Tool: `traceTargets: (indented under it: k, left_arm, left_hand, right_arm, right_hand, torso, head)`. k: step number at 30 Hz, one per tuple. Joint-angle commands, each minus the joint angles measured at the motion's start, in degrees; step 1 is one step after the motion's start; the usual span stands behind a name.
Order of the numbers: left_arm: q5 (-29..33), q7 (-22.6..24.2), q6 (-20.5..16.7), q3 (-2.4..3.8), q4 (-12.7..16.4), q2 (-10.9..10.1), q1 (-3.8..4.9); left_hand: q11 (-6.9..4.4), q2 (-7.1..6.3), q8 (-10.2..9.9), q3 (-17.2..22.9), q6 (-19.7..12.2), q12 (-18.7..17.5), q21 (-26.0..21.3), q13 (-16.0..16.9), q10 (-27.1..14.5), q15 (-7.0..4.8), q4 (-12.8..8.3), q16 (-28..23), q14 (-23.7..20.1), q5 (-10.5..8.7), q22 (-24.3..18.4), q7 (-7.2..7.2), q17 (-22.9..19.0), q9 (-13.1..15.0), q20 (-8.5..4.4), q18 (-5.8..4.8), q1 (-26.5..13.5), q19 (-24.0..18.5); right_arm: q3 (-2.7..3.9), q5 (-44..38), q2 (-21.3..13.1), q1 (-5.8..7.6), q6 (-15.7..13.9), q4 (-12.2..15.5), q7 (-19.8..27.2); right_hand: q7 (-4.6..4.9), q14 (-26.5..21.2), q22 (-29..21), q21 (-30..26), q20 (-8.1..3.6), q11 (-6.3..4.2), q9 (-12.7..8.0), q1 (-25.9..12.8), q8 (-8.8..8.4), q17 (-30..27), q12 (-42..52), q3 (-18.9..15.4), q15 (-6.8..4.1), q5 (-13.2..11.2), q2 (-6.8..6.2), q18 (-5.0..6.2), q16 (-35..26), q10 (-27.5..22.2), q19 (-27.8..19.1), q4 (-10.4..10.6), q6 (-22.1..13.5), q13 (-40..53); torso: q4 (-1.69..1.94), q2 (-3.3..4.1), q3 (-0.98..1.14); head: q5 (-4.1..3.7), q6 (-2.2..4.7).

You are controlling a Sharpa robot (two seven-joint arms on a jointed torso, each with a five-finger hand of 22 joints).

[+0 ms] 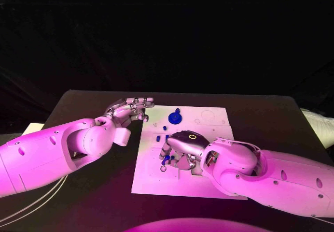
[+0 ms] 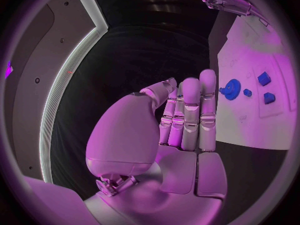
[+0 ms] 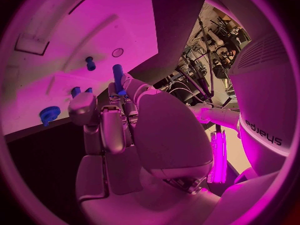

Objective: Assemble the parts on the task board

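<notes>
Visibly, "adjeus"-like lettering unclear, right robot hand (image 3: 119, 120) pinching blue peg (image 3: 117, 79) over task board (image 1: 209, 121)

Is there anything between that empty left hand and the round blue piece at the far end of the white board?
Nothing visible. The left hand hovers with straight fingers by the white task board; the round blue gear-like part lies beyond bare board. The right hand, gripping a blue peg, works nearer the robot.
</notes>
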Motion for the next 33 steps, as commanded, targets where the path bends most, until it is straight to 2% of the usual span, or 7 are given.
traceTargets:
  k: [1,13,33]
  left_arm:
    - [-0.2,0.3,1.1,0.04,0.3,0.1,0.01]
    - [-0.2,0.3,1.1,0.04,0.3,0.0,0.01]
    - [-0.2,0.2,1.2,0.04,0.3,-0.2,0.01]
  left_hand:
    - [-0.11,0.37,0.3,-0.1,-0.2,0.3,-0.1,0.0,-0.5,-0.11,-0.3,-0.4,-0.5,0.06,-0.1,0.3,0.0,-0.1,-0.05,1.0,0.4,-0.3]
    - [-0.11,0.37,0.3,-0.1,-0.2,0.3,-0.1,0.0,-0.5,-0.11,-0.3,-0.4,-0.5,0.06,-0.1,0.3,0.0,-0.1,-0.05,1.0,0.4,-0.3]
    - [-0.11,0.37,0.3,-0.1,-0.2,0.3,-0.1,0.0,-0.5,-0.11,-0.3,-0.4,-0.5,0.06,-0.1,0.3,0.0,-0.1,-0.05,1.0,0.4,-0.3]
  right_arm:
    - [-0.02,0.2,0.8,-0.42,2.0,-1.0,1.9]
    - [-0.2,-0.2,2.3,-1.46,3.3,-2.8,2.3]
    - [-0.23,-5.0,2.4,-1.58,4.2,-3.9,1.1]
  right_hand:
    - [0.32,2.3,0.1,0.4,0.18,-3.37,-0.1,0.2,-0.34,-0.1,-0.1,3.1,-0.1,0.2,0.03,0.25,0.3,3.8,0.0,-2.8,0.0,0.6]
    - [0.35,2.3,0.1,0.4,0.2,-3.34,-0.1,0.1,-0.37,-0.1,-0.2,3.3,-0.08,0.2,-0.01,0.25,0.3,3.8,0.0,-2.9,0.0,0.6]
    - [0.38,2.3,0.1,0.4,0.22,-3.32,-0.1,-0.1,-0.39,0.0,-0.3,3.4,-0.05,0.2,-0.06,0.25,0.3,3.8,-0.1,-3.0,0.0,0.7]
  torso:
    - [-0.05,0.02,0.04]
    - [-0.1,-0.05,0.09]
    - [-0.11,-0.05,0.08]
  head:
    - [0.34,-0.2]
    - [1.01,-0.84]
    - [0.91,-0.74]
